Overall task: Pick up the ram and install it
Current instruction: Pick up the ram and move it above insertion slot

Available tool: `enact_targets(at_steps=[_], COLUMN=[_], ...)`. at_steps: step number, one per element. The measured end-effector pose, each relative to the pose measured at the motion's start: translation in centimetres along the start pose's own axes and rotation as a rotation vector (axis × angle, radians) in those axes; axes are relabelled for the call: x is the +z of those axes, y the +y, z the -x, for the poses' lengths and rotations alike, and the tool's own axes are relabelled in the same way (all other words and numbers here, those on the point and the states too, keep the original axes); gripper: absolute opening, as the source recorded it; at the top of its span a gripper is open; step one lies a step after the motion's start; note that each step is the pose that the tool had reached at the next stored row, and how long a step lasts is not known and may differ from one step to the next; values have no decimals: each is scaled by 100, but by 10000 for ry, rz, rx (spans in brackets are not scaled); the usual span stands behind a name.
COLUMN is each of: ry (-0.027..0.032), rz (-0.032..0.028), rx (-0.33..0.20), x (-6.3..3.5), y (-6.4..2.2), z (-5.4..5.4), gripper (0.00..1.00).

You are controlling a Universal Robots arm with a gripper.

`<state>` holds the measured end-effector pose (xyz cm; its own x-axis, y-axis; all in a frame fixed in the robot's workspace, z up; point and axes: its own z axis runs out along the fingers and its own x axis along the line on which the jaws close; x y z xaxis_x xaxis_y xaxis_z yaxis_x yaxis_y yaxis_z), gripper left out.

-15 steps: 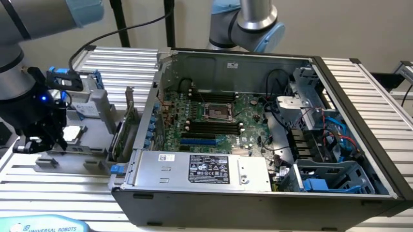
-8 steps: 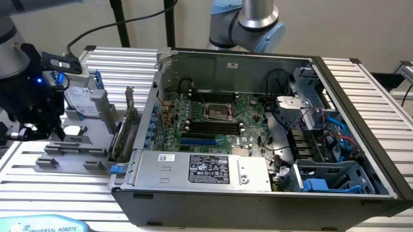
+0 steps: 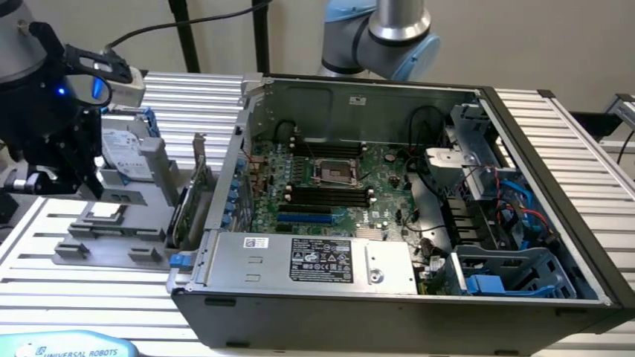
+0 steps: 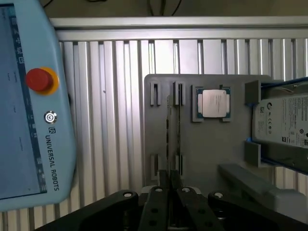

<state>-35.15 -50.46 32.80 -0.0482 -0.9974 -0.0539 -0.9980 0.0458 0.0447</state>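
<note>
Edgewise in the hand (image 4: 172,191), the ram (image 4: 169,139) runs lengthwise across the gray tray (image 4: 211,149).

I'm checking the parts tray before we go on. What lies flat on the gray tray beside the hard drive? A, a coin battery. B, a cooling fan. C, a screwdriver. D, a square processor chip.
D: a square processor chip with a silver lid lies flat on the gray tray, next to the hard drive.
</note>
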Motion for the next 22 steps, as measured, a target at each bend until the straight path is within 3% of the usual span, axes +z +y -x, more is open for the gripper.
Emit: enact_targets(at_steps=[8, 17, 22], ry=[-19, -93, -131], rz=[2, 6, 10], rx=[-1, -5, -6], x=[-376, -796, -983], y=[-308, -699, -915], z=[35, 77, 97], gripper=[13, 13, 13])
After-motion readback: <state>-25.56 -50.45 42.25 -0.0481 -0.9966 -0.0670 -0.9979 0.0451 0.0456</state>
